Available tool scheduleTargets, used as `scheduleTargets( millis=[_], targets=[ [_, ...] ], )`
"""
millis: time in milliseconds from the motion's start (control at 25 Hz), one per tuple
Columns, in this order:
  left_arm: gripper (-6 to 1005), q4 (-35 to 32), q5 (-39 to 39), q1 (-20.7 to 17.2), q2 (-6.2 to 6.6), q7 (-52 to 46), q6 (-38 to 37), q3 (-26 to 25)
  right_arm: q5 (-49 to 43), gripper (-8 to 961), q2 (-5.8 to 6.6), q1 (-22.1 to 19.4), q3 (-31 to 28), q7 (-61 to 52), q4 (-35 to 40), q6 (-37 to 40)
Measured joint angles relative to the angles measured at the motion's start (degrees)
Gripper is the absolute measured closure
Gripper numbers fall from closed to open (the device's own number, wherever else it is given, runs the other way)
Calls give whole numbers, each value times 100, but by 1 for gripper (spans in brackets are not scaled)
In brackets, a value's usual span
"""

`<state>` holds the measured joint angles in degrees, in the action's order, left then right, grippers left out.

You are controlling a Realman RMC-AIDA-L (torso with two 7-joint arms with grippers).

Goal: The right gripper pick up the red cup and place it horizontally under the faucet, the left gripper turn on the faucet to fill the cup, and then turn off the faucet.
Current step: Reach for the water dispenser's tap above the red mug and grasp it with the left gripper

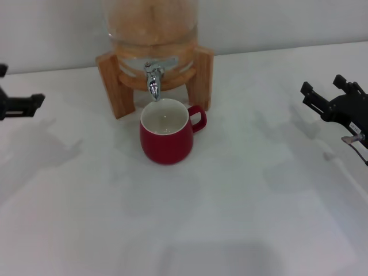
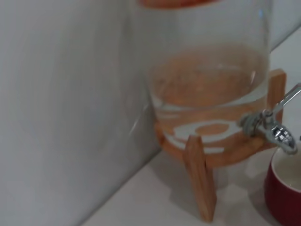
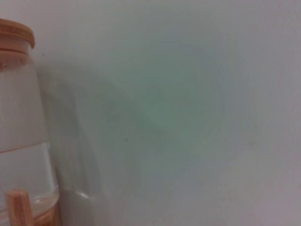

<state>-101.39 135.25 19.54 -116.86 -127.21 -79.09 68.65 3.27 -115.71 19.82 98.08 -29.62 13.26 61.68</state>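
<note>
Red cup (image 1: 166,135) stands upright on the counter (image 1: 230,218) directly below the faucet (image 1: 154,77), handle toward my right, rim just under the spout. Both of my grippers are pulled back to the edges of the head view: left gripper (image 1: 20,105) far left, well apart from the dispenser; right gripper (image 1: 333,99) far right, well apart from the cup. Neither holds anything. Right gripper fingers look spread, a fairly wide gap. The left one is wide open too. My read: placement is done and the faucet step is either pending or finished. No stream is visible from the spout in the head or left wrist view. The cup's white inside shows, maybe with a little clear liquid at the bottom, but I can't confirm the fill level. The glass dispenser (image 2: 207,80) in the wooden stand (image 2: 200,181) holds clear liquid in its lower part; a wooden lid (image 3: 16,33) is on top. If filling is still due, the next move is my left gripper going in to the faucet lever, approaching above the cup rim without knocking the cup or the stand leg, and closing narrow on the small lever. Risks: slipping on the chrome, and overfilling since the cup is squat.
</note>
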Motion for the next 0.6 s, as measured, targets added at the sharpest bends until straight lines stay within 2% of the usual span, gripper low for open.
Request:
scheduleTargets(
  millis=[200,320,360,400,600],
  targets=[
    [141,164,-331,399,11,552,-59,-184,17,79,-13,25,114,-53,22,-7],
    [141,320,-743,684,11,813,-62,-466,17,79,-13,31,214,-86,58,-11],
    [141,479,-978,887,22,932,-78,-621,17,79,-13,31,240,-99,59,-13],
    [141,479,-978,887,22,932,-78,-621,17,79,-14,31,257,-113,61,-16],
    [141,1214,-1189,1389,71,1198,-97,-697,17,79,-13,26,329,-134,67,-18]
  ],
)
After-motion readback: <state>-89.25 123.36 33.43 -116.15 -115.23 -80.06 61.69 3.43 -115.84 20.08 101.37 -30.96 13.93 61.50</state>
